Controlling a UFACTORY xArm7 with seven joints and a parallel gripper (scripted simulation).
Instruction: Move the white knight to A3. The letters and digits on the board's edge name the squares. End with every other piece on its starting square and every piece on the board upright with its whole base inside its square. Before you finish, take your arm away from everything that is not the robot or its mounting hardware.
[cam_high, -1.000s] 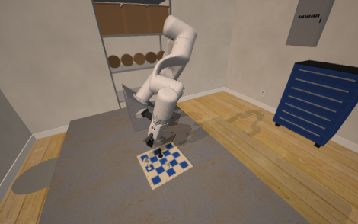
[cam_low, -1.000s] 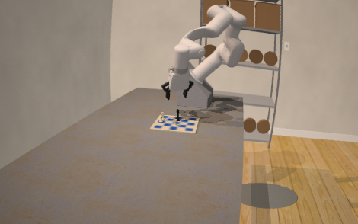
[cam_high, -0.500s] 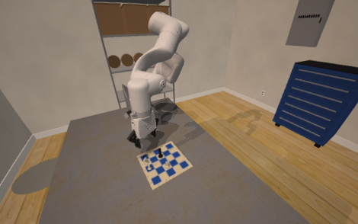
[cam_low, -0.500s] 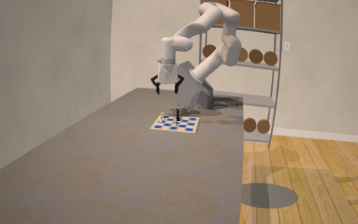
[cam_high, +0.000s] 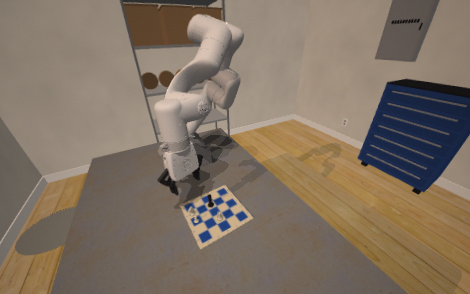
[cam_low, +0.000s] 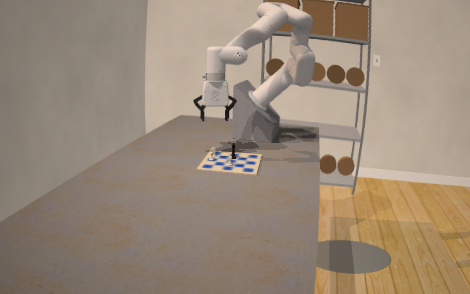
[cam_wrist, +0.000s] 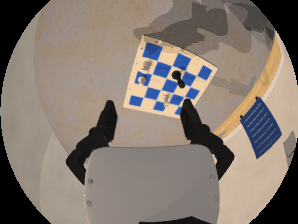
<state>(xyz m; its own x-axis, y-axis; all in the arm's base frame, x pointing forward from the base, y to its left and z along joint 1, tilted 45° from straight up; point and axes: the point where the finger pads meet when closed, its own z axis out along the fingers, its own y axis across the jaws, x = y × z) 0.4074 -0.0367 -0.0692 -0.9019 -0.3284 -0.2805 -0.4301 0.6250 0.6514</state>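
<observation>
Looking down from the top view, you had the gripper (cam_high: 178, 184) hanging high above the table (cam_high: 125, 240), fingers spread wide with nothing between them, off the board's (cam_high: 216, 216) far edge, toward the table's back edge where the arm was mounted. The blue-and-cream board lay near the middle of the tabletop's far half. On it you could count four pieces: one black piece (cam_high: 211, 201) standing tall near the board's back side, and three white ones (cam_high: 196, 216), two close together at the left side and one near the middle. The white knight was among those three, but they were too small for you to tell which. Nothing stood between gripper and board. Beyond the table stood a shelf rack (cam_high: 138, 75) and a blue drawer cabinet (cam_high: 415, 132).
</observation>
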